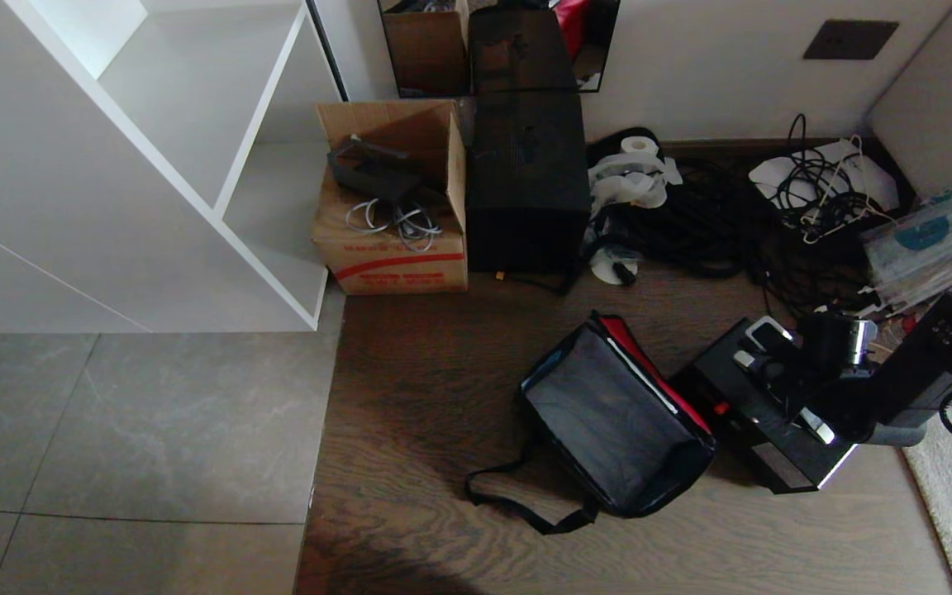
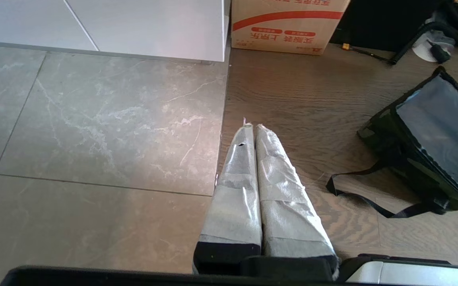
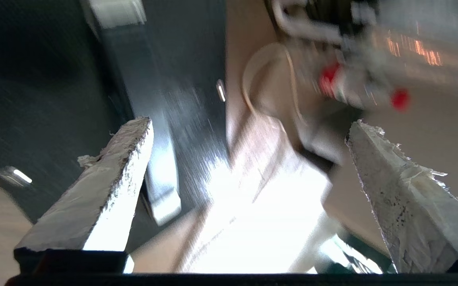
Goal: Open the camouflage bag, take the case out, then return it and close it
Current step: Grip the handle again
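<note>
From the head view, the boxy camouflage fabric bag (image 1: 616,421) lies open on the wood-grain floor (image 1: 426,372), red lid lining and grey interior showing. The flat black hard case (image 1: 761,430) lies just beside it, outside. The right gripper (image 1: 782,388) hangs over the case; its wrist view shows the taped fingers (image 3: 109,174) spread wide, holding nothing. The left gripper (image 2: 253,131), seen only by its own camera, is closed near the tile edge.
</note>
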Controlling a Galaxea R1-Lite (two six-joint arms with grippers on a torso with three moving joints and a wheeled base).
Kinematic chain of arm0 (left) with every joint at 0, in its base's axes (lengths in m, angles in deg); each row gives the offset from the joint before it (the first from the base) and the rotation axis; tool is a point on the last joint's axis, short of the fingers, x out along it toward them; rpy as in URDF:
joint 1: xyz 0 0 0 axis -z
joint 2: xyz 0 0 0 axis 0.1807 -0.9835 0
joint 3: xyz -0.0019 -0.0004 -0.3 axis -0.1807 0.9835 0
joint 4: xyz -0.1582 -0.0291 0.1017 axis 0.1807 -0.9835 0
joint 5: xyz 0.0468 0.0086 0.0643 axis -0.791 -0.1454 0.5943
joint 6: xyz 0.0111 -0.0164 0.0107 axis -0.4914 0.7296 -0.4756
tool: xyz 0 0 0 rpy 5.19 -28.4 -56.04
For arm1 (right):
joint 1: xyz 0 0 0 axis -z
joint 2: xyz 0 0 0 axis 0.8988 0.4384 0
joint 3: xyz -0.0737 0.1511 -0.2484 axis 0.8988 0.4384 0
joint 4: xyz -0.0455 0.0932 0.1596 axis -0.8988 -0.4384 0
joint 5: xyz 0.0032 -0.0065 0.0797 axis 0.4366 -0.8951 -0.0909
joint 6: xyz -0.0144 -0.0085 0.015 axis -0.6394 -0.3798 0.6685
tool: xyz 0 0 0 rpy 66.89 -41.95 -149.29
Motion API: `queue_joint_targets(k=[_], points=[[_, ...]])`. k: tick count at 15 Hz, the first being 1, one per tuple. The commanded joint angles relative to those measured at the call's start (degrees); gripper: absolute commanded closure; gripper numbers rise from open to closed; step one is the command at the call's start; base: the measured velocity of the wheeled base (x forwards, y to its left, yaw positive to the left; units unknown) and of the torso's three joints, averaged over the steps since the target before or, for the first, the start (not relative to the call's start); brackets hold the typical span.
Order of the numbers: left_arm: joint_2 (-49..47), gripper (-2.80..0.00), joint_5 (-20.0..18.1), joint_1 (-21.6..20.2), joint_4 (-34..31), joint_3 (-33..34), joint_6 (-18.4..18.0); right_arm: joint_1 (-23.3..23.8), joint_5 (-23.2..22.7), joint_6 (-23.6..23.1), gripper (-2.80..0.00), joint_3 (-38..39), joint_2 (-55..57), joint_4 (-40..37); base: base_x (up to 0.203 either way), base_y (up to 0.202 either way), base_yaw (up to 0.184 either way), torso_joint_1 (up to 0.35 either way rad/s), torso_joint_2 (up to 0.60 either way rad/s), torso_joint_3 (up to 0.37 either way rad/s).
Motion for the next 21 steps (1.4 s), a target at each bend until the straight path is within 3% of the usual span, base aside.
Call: queue_joint_targets(k=[1,9,12,21], points=[[0.0,0.0,0.0,0.0,0.1,0.6,0.1,-0.1,4.2,-0.5,-2.8,-0.6,1.6,1.0,0.0,0.0,0.0,0.0,0.0,0.0],[0.0,0.0,0.0,0.0,0.1,0.6,0.1,-0.9,4.4,0.6,-2.8,-3.1,3.1,-1.4,0.0,0.0,0.0,0.0,0.0,0.0],[0.0,0.0,0.0,0.0,0.0,0.6,0.1,-2.4,4.5,4.2,-2.8,-4.3,4.8,-2.3,0.0,0.0,0.0,0.0,0.0,0.0],[0.0,0.0,0.0,0.0,0.1,0.6,0.1,-1.7,4.7,4.2,-2.8,-9.8,8.7,-2.3,0.0,0.0,0.0,0.0,0.0,0.0]])
